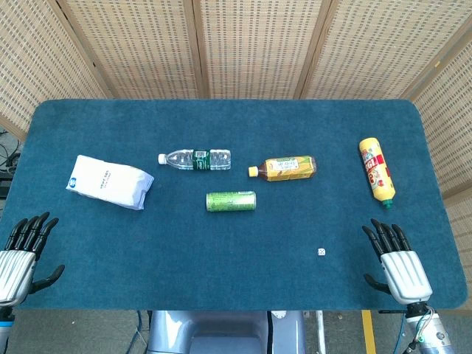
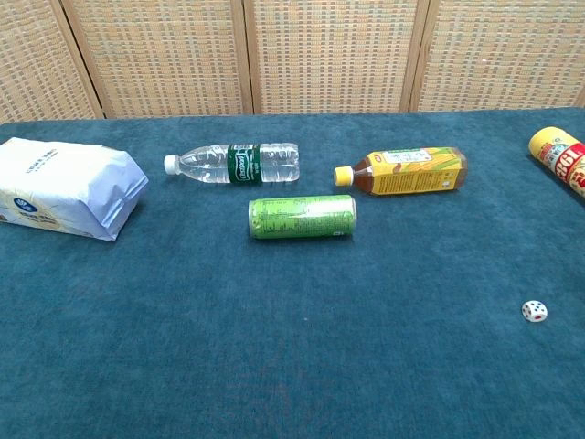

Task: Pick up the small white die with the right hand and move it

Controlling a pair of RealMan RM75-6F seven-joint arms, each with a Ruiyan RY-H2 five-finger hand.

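Yellow sauce bottle (image 2: 559, 157) and white bag (image 2: 64, 187) cut by chest-view edges; die (image 1: 321, 252) pips unreadable.

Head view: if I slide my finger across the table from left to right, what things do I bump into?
Left hand → white bag → water bottle → green can → yellow tea bottle → little white die → yellow sauce bottle → right hand.

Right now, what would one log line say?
right hand: open, beside die, not touching | left hand: open | die: on table
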